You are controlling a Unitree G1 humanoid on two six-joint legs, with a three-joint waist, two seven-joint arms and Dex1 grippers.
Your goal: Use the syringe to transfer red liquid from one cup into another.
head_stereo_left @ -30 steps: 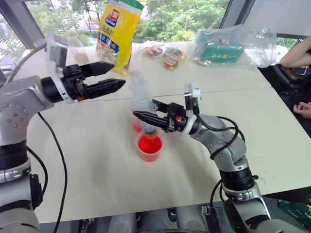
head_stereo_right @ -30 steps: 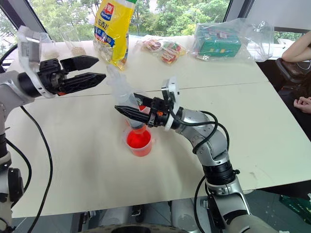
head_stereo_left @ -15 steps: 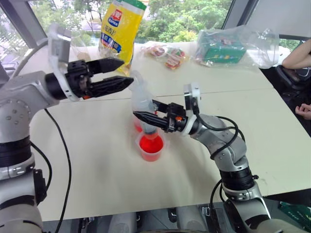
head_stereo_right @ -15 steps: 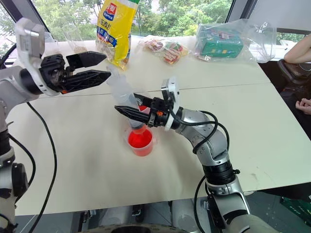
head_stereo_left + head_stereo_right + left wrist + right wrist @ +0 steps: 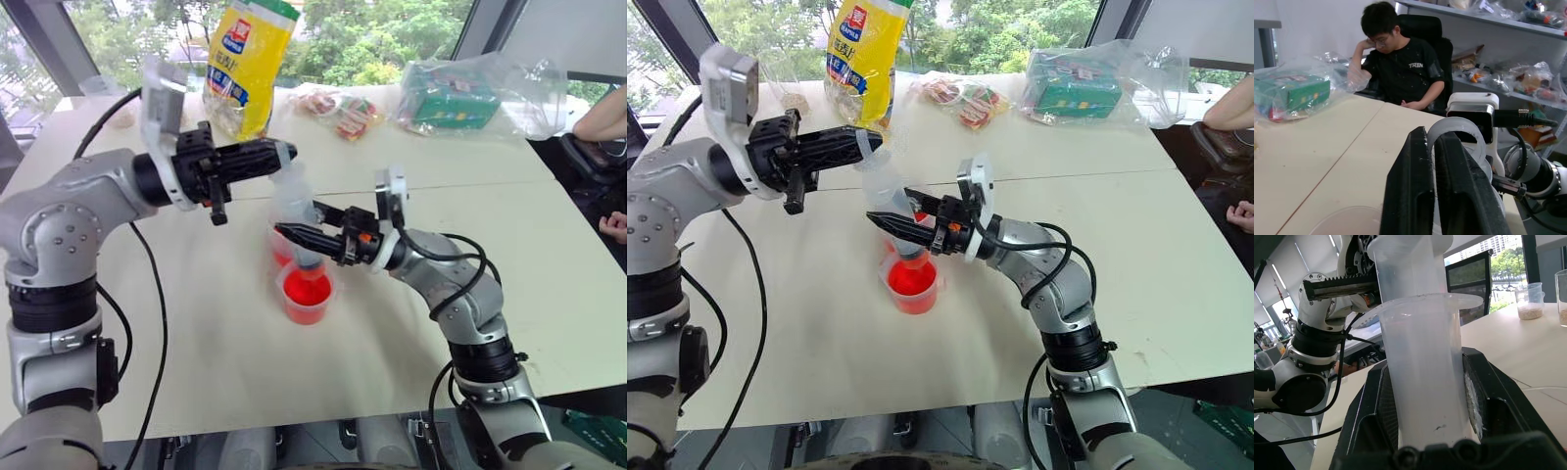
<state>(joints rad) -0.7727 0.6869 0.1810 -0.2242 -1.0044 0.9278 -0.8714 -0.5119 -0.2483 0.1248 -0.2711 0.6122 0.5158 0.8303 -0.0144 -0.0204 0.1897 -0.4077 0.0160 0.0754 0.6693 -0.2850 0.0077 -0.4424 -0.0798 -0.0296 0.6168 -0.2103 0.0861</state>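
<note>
Step in hand: drawing the red liquid [image 5: 307,288] into the syringe [image 5: 294,211]. The syringe stands nearly upright over the middle of the table [image 5: 196,323], well clear of every edge, its nozzle end going down into the front cup [image 5: 306,297].

Right gripper [image 5: 294,235]: fingers closed on the syringe barrel, one on each side, just above the cup. The right wrist view confirms the barrel clamped between both pads, with the flange above them.

Left gripper [image 5: 272,157]: fingers closed together at the plunger head at the top of the syringe. The left wrist view shows the white plunger ring right at the fingertips [image 5: 1422,147] (whether one finger passes through it or both merely pinch its rim I cannot tell).

Next move, as judged: the left gripper must pull the plunger up along the barrel's axis while the right holds the barrel steady with the nozzle below the liquid surface. A sideways pull could tilt the barrel and tip the cup. How much liquid is already in the barrel cannot be made out.

Count:
- Syringe: one.
- Cups with red liquid: two, the front one and a second cup [image 5: 279,251] touching or just behind it, mostly hidden by the syringe.
- Grippers: two, both engaged.
- Yellow bag [image 5: 240,69]: one, at the far edge.
- Clear bags of goods at the far edge: two, one holding a green box [image 5: 446,93].
- Person [image 5: 1396,63]: one, seated beyond the table's right side.
</note>
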